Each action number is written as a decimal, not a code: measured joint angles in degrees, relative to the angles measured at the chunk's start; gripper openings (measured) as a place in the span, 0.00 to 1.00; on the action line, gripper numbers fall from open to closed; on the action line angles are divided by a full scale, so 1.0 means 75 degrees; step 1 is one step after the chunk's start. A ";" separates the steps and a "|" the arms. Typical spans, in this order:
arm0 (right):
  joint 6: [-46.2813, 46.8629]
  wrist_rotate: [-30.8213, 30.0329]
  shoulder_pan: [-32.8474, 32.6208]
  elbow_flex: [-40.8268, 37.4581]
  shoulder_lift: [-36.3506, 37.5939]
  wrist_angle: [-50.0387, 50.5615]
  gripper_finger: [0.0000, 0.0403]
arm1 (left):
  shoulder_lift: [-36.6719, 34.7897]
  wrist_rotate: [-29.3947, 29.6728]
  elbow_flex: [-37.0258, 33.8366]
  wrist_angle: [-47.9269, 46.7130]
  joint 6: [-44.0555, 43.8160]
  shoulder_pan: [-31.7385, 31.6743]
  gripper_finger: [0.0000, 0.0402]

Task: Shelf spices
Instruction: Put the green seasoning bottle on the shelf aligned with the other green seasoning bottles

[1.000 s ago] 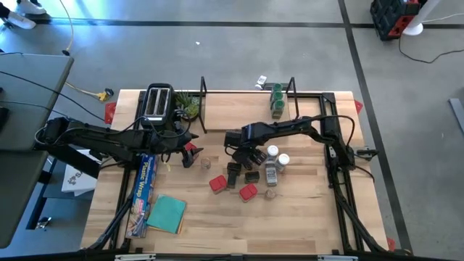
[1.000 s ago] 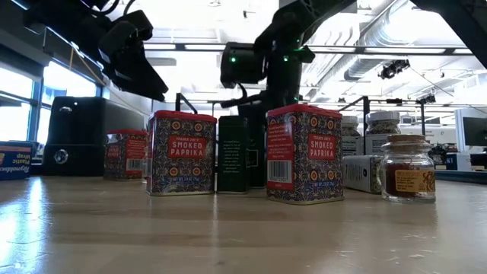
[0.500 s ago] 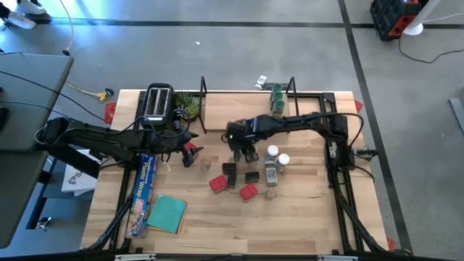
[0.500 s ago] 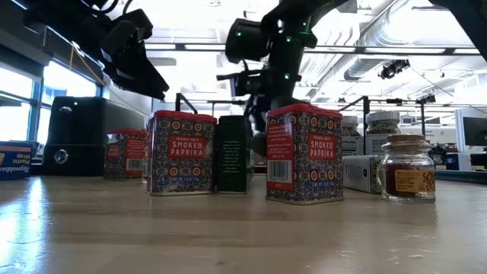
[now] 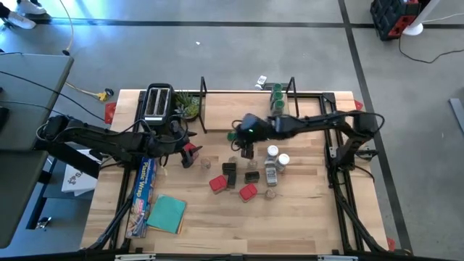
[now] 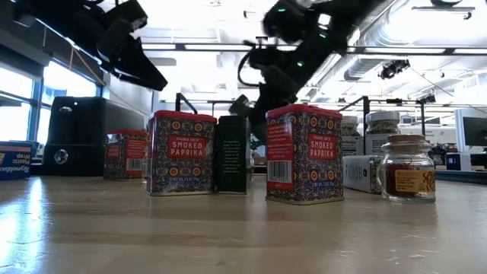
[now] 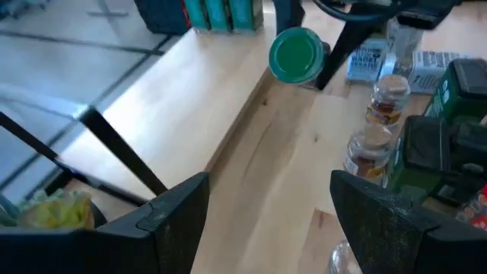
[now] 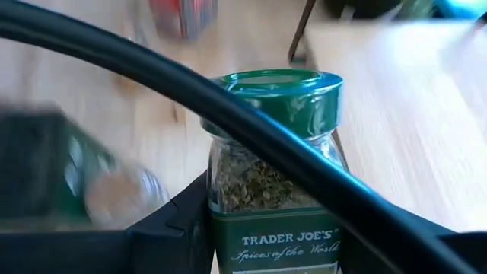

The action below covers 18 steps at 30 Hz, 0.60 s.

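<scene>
herb jar [image 8: 274,175] with a green lid sits clamped between the fingers of the right pincer [image 5: 243,140], held above the surface [image 5: 304,210] just in front of the shelf [image 5: 243,109], where three green-lidded jars [image 5: 277,100] stand by its right end; left pincer [image 5: 190,143] hangs with jaws wide and empty near the toaster [image 5: 159,102]; red tins [image 6: 181,152] and dark jars [image 5: 230,174] cluster mid-surface
</scene>
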State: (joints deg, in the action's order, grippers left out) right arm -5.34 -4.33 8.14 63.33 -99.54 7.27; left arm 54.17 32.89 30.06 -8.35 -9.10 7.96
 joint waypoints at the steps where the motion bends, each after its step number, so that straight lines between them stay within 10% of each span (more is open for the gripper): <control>1: 0.0292 -0.0031 -0.0043 -0.0382 0.0169 -0.0844 0.47 | 0.0003 0.0069 -0.0002 0.0159 0.0110 0.0054 0.67; 9: 0.1103 -0.1530 -0.0912 -0.1608 0.0559 -0.5777 0.47 | 0.0132 -0.0659 -0.0953 0.4454 0.2076 -0.0016 0.67; 18: 0.0515 -0.2149 -0.1451 -0.1614 0.0556 -0.7452 0.47 | 0.1060 -0.3284 -0.1172 0.6512 0.1750 -0.1114 0.68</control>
State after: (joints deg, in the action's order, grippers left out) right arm -1.47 -20.45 -2.74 51.22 -95.37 -48.62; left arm 62.12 8.26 21.28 40.49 4.03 -0.40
